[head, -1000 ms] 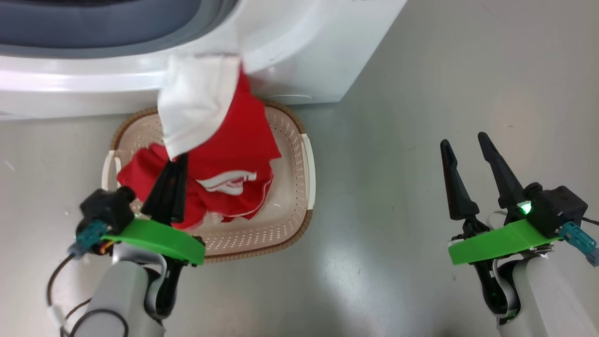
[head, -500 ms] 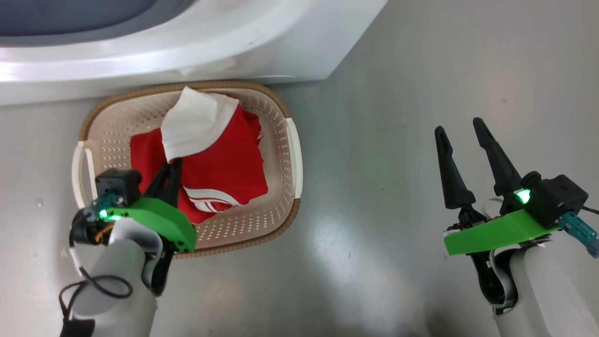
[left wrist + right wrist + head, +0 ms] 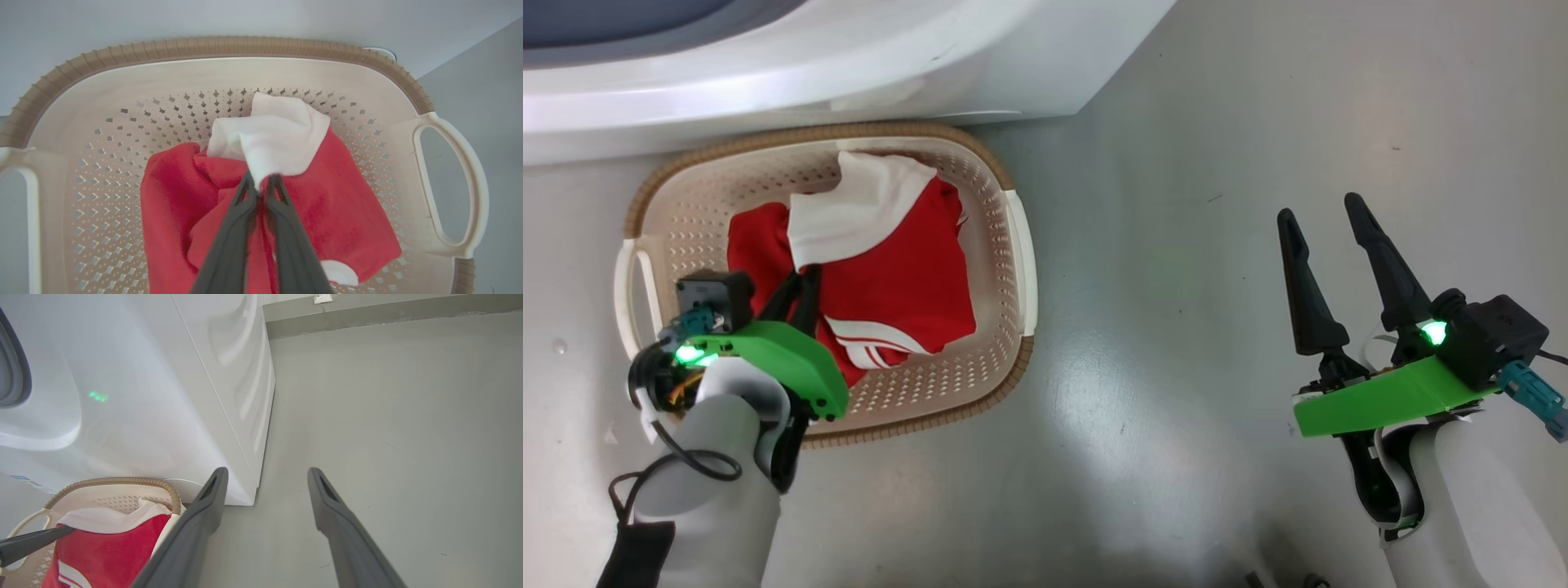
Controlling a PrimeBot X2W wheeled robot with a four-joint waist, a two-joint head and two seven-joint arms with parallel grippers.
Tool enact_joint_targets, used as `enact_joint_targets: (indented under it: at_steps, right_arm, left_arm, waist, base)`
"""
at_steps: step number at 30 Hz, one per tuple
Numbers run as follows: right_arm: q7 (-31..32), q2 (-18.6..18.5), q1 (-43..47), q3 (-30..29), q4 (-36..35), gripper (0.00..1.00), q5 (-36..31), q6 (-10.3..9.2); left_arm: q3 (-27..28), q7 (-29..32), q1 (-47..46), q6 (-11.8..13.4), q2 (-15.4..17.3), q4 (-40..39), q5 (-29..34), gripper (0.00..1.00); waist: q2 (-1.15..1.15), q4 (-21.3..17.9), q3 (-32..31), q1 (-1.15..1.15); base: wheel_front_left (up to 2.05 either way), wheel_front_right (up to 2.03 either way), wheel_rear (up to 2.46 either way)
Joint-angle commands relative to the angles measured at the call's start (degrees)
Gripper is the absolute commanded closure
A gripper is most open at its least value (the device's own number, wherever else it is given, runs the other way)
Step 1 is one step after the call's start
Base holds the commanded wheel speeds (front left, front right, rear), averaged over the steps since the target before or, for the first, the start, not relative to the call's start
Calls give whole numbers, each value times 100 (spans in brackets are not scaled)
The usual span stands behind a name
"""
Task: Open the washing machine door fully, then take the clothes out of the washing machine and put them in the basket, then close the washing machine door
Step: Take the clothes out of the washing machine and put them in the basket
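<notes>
Bright, even indoor light; a pale glare patch sits on the floor [image 3: 1111, 392] at lower centre of the head view, and a white sheen streaks the washing machine [image 3: 768, 90] along the frame's top. In the left wrist view, the fingers [image 3: 229, 253] of the left gripper [image 3: 260, 183] blur at bottom centre

Left gripper [image 3: 802, 278] angled down inside the basket [image 3: 792, 135], fingers nearly together, pinching the clothes [image 3: 907, 269]. Right gripper [image 3: 1319, 207] well right of basket, fingers spread wide.
</notes>
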Motion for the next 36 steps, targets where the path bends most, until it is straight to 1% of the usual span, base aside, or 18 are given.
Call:
enact_joint_targets:
  at_steps: [1, 9, 15, 22, 23, 30, 36]
  right_arm:
    - [-37, 4, 47, 109, -106, 0, 112, 28]
    - [-37, 4, 43, 80, -11, 0, 81, 28]
    - [-37, 4, 97, 30, 132, 0, 47, 28]
    - [-37, 4, 262, -52, 303, 0, 4, 28]
    - [-37, 4, 262, -52, 303, 0, 4, 28]
    - [-37, 4, 553, -122, 432, 0, -64, 28]
    - [-37, 4, 823, -148, 497, 0, -69, 28]
  left_arm:
    - [85, -70, 71, -32, 227, -30, -74, 0]
    - [112, -70, 222, -32, 226, -157, -229, 0]
    - [290, -70, 515, -32, 213, -348, -259, 0]
    - [464, -70, 958, -32, 224, -826, -131, 0]
    - [464, -70, 958, -32, 224, -826, -131, 0]
    - [922, -70, 1602, -32, 211, -1660, 257, 0]
    - [1189, -70, 2156, -32, 154, -2269, 574, 0]
  waist:
    - [0, 17, -17, 0]
    - [0, 98, -246, 0]
    - [0, 129, -674, 0]
    - [0, 171, -1269, 0]
    - [0, 171, -1269, 0]
    - [0, 237, -1985, 0]
    - [0, 262, -2526, 0]
  base:
    - [0, 0, 0]
    - [0, 0, 0]
    - [0, 0, 0]
    - [0, 0, 0]
    - [0, 0, 0]
    - [0, 0, 0]
    - [0, 0, 0]
